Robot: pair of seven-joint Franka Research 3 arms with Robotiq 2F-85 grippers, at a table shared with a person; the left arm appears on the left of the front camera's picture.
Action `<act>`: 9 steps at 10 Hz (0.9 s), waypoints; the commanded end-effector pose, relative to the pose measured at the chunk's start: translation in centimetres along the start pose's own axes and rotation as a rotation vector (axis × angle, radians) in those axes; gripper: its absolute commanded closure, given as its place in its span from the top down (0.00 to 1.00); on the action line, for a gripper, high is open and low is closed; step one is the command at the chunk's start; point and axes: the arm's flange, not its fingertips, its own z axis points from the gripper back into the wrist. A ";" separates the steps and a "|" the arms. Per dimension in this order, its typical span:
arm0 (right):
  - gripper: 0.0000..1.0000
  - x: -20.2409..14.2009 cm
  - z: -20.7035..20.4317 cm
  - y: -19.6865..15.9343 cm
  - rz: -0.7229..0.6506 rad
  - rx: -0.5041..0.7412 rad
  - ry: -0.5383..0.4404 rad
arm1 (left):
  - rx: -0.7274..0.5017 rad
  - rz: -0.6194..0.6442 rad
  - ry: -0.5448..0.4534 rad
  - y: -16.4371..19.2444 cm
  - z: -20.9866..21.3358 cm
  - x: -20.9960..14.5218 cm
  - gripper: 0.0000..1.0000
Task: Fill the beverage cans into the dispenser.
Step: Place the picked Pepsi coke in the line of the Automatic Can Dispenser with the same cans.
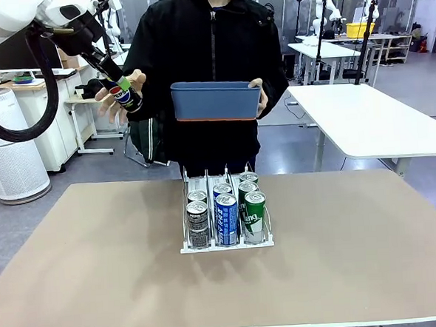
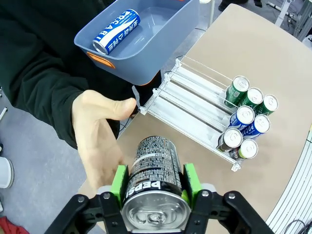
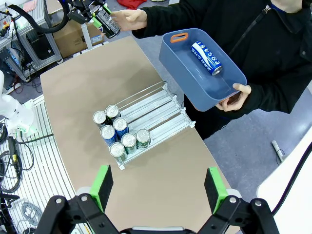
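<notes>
- Gripping a black Pepsi can (image 2: pixel 153 163) across its body, the left gripper (image 2: pixel 156 181) has its green pads pressed on the can's two sides.
- The gripper and can are raised in the air near the table's (image 1: pixel 99 274) far left side, in front of the person.
- The can's silver top faces the left wrist camera, and in the front view the can hangs tilted.
- The person's hand (image 2: pixel 100 131) is open just beside the can, palm towards it. Whether it touches the can I cannot tell.
- The person's other hand (image 3: pixel 237 93) holds a blue tub (image 1: pixel 216 103) by one end, at chest height beyond the table's far edge.
- The tub has an orange handle at its other end.
- One blue can (image 2: pixel 117 30) with white lettering lies on its side in the tub.
- The dispenser (image 2: pixel 187 100) sits on the middle of the table, its three lanes running from the person's side to the robot's.
- Seven cans stand upright, packed together at its robot-side end.
- Two black cans (image 1: pixel 198 225) stand in the left lane, two blue cans (image 1: pixel 227 221) in the middle lane and three green cans (image 1: pixel 255 214) in the right lane.
- The right gripper (image 3: pixel 158 187) hangs high over the table with its jaws wide apart, holding nothing. It looks down on the dispenser from the table's right side.
</notes>
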 end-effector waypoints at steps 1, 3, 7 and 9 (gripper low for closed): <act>1.00 0.0 0.0 0.0 -0.010 0.003 -0.007 | 0.000 -0.010 -0.009 0.2 0.3 -0.2 0.00; 1.00 0.0 0.0 0.0 -0.010 0.003 -0.007 | 0.000 -0.010 -0.009 0.2 0.3 -0.2 0.00; 1.00 0.0 0.0 0.0 -0.010 0.003 -0.007 | 0.000 -0.010 -0.009 0.2 0.3 -0.2 0.00; 1.00 0.0 0.0 0.0 -0.010 0.003 -0.007 | 0.000 0.000 0.000 0.0 0.0 0.0 0.58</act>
